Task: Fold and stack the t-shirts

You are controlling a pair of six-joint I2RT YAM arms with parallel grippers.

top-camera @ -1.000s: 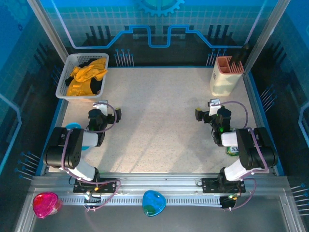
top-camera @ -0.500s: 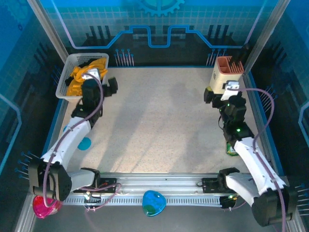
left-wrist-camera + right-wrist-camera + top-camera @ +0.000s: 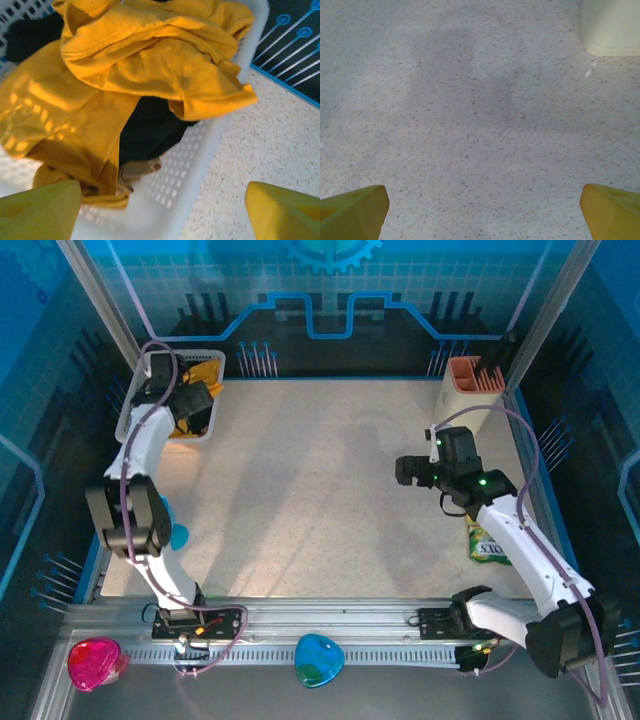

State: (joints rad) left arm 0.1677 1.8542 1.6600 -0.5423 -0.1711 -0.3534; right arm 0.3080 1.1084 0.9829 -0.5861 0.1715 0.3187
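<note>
Basket point(image 3: 200, 167) holding yellow t-shirt point(image 3: 150, 65), black t-shirt point(image 3: 150, 127) beneath

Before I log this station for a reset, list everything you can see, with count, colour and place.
basket: one, white, far left corner
yellow shirt: one, golden, heaped in basket
black shirt: one, black, beneath it in basket
holder: one, cream and pink, far right corner
packet: one, green, right edge
discs: two, blue, left edge
pink piece: one, pink, near rail, left
blue piece: one, blue, near rail, middle
left arm: one, white, jaws open over basket
right arm: one, white, jaws open over table
</note>
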